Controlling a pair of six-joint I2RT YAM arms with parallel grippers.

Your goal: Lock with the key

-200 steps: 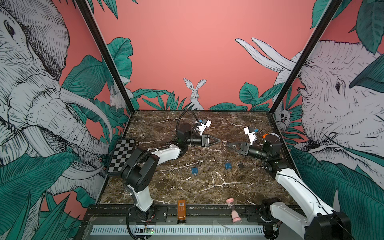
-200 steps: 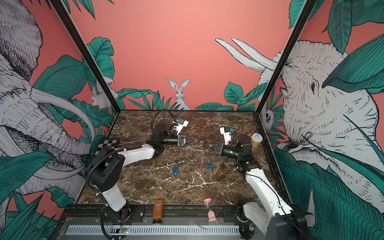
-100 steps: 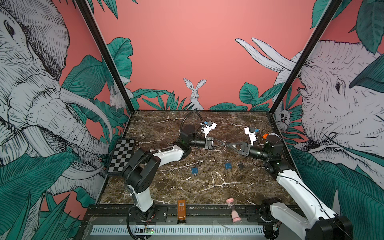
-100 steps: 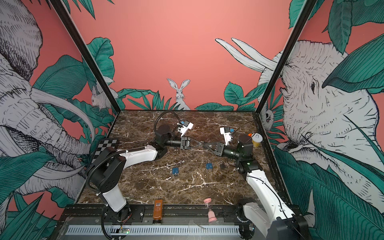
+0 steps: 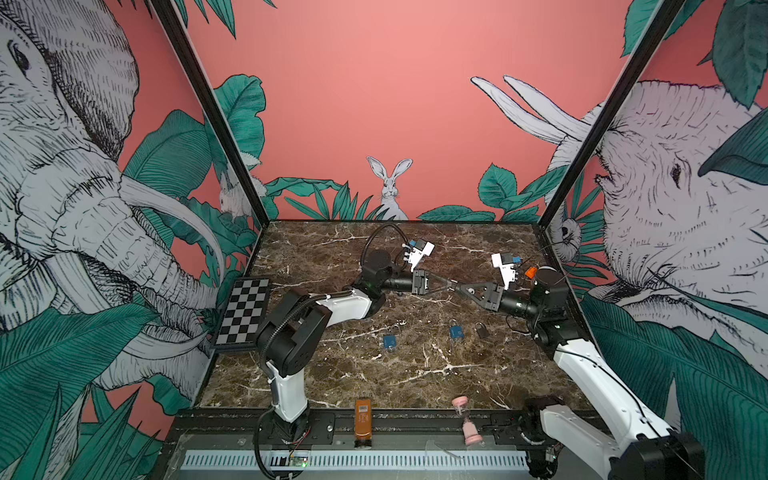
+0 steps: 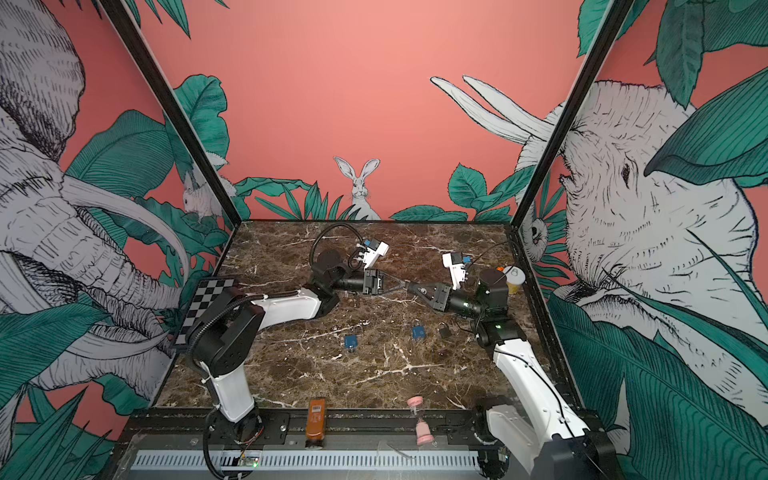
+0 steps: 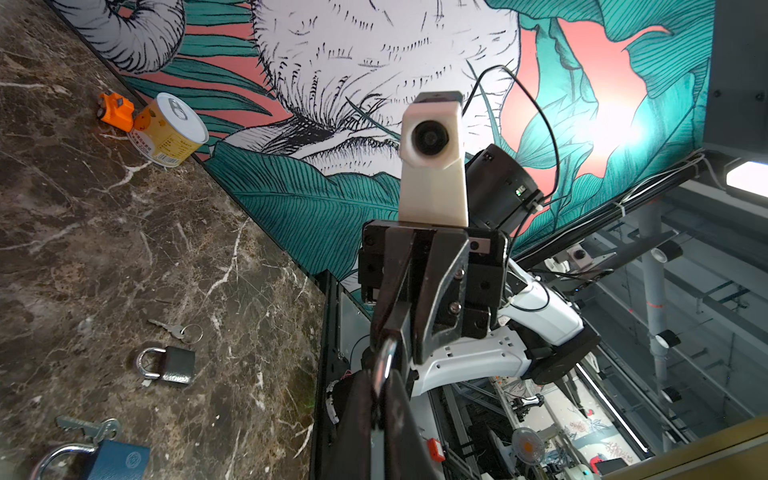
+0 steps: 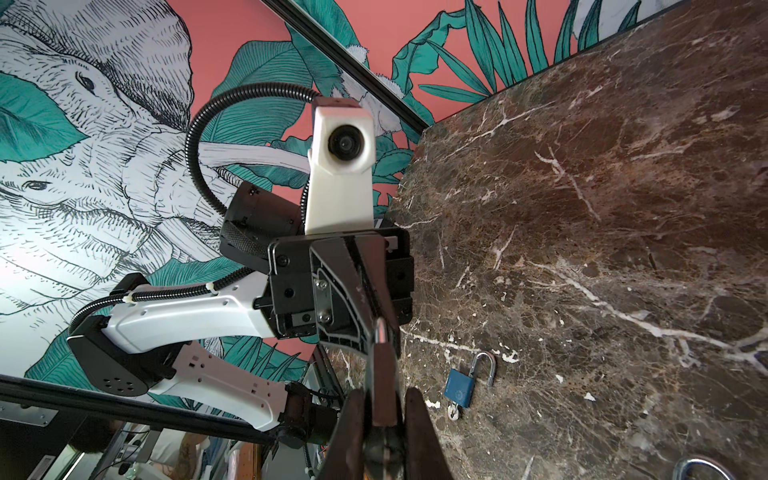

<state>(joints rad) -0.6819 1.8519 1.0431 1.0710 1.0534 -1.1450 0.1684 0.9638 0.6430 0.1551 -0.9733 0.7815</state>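
A handover, I judge: both arms meet above the tabletop (image 5: pixel 415 382). The left gripper (image 5: pixel 444 285) has its jaws pressed onto the silver shackle of a small padlock, and the right gripper (image 5: pixel 459 288) pinches it too. Next the right must release, then grip the padlock again in the air.
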